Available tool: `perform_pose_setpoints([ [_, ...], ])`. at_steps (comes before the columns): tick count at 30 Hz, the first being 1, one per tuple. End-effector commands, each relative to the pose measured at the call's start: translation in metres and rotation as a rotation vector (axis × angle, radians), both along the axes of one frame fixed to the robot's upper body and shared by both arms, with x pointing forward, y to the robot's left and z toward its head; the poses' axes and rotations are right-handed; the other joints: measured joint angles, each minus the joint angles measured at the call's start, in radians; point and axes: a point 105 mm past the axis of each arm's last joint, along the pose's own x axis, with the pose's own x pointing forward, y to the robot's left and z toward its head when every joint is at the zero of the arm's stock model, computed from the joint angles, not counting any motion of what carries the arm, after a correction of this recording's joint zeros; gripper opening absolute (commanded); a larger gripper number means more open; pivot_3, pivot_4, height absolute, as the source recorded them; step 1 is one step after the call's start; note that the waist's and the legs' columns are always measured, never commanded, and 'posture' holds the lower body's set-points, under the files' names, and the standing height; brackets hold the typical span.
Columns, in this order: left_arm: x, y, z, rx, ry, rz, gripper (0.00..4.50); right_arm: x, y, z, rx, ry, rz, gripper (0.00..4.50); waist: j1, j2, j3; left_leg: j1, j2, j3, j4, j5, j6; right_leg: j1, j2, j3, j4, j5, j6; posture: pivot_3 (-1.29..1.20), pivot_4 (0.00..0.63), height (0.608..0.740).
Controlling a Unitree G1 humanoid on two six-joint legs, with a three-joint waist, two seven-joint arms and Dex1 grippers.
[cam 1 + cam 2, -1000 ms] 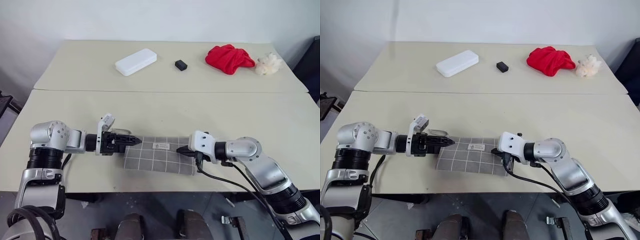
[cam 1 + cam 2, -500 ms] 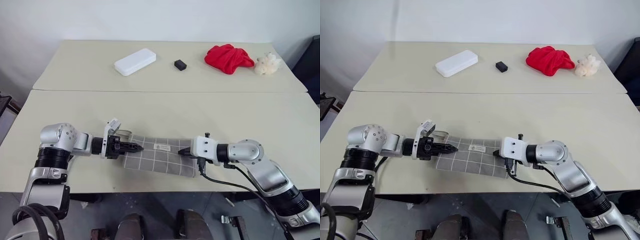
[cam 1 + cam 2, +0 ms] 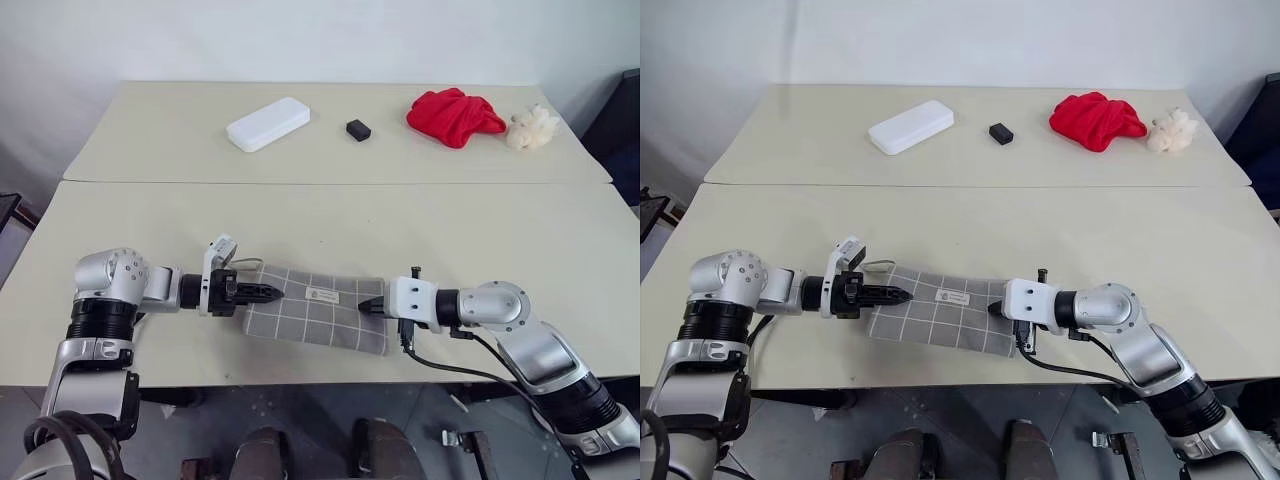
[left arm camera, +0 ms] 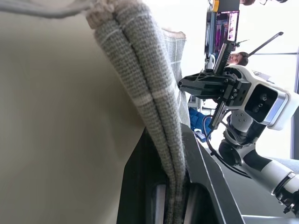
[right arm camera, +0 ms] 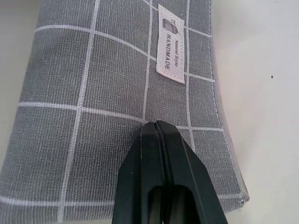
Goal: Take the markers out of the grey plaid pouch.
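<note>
The flat grey plaid fabric pouch (image 3: pixel 318 310) with thin white grid lines and a small white label lies on the near cream table (image 3: pixel 560 270), close to its front edge. All positions below are given relative to this pouch.

Left gripper (image 3: pixel 268 293): at the pouch's left end. The left wrist view shows its 2 black fingers (image 4: pixel 205 186) clamped on a folded edge of the grey fabric. Judged a firm pinch, though on cloth only.

Right gripper (image 3: pixel 993 309): at the pouch's right end, its 2 black fingers (image 5: pixel 163 186) pressed together with nothing between them, tips resting on or just above the plaid surface below the label. Contact cannot be confirmed.

No markers are visible; the pouch appears still closed.

Beyond the pouch, on the far table: a plain white hard rectangular case (image 3: pixel 268 123), a small black block (image 3: pixel 358 129), a crumpled red cloth (image 3: pixel 455 115) and a pale fluffy toy (image 3: pixel 531 128). All are well apart from it.

Risks, as judged:
1. The left pinch holds fabric, not clearly the zipper pull. A pull from here may drag the whole pouch instead of opening it.
2. The right gripper, closed and not gripping, offers weak restraint; the pouch may slide or bunch.
3. The pouch sits near the front edge; a slip could tip it, or loose markers, off the table.
</note>
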Motion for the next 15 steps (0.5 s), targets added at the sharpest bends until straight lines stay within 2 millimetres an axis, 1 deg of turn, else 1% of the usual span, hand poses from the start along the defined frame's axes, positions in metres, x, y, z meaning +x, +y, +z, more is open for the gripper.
perform_pose_setpoints([
  [1,-0.0001,0.0044,0.0016,0.014,-0.035,0.008,1.09,-0.0004,-0.0041,-0.0024,-0.011,0.008,-0.002,0.00,0.000,0.000,0.000,0.000,0.000,0.000,0.000,0.000,0.000,0.000,0.000,0.000,0.000,0.000,0.000,0.00,0.150,0.740],
  [6,0.0046,0.0054,-0.0018,0.025,-0.039,0.044,2.50,-0.0010,-0.0035,-0.0018,-0.007,0.009,0.002,0.00,0.000,0.000,0.000,0.000,0.000,0.000,0.000,0.000,0.000,0.000,0.000,0.000,0.000,0.000,0.000,0.00,0.150,0.740],
  [15,0.0078,0.0020,0.0020,0.002,0.001,0.040,2.50,-0.0016,-0.0039,-0.0019,-0.013,0.006,0.017,0.00,0.001,0.000,0.000,0.000,0.000,0.000,0.000,0.000,0.000,0.000,0.000,0.000,0.000,0.000,0.000,0.00,0.150,0.740],
])
